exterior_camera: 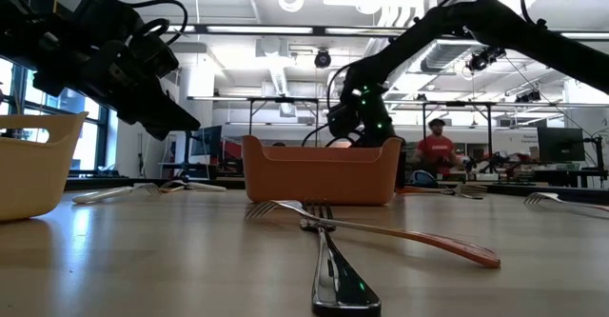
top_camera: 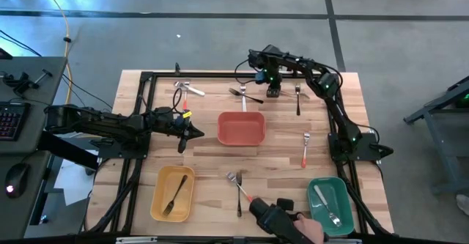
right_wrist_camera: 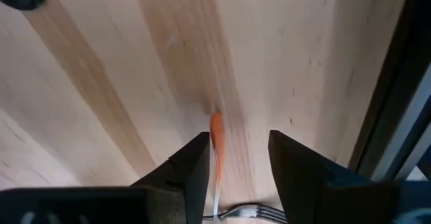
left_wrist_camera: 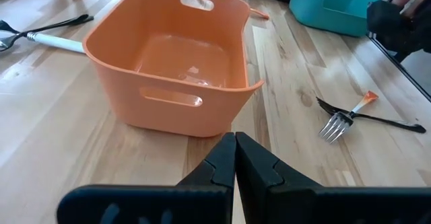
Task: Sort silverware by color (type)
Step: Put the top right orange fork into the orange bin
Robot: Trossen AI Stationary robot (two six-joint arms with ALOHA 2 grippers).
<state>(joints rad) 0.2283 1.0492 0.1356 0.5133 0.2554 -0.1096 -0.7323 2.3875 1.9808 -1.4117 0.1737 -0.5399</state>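
My right claw hangs open over bare pale desk, fingers straddling an orange-handled fork without touching it; the desk's black frame rail runs close along one side, smooth wood lies open on the other. My left claw is pinched closed on nothing, just short of the glossy, round-cornered orange bin. Beyond it, a thin dark fork crosses a metal-tined orange one on clear planks.
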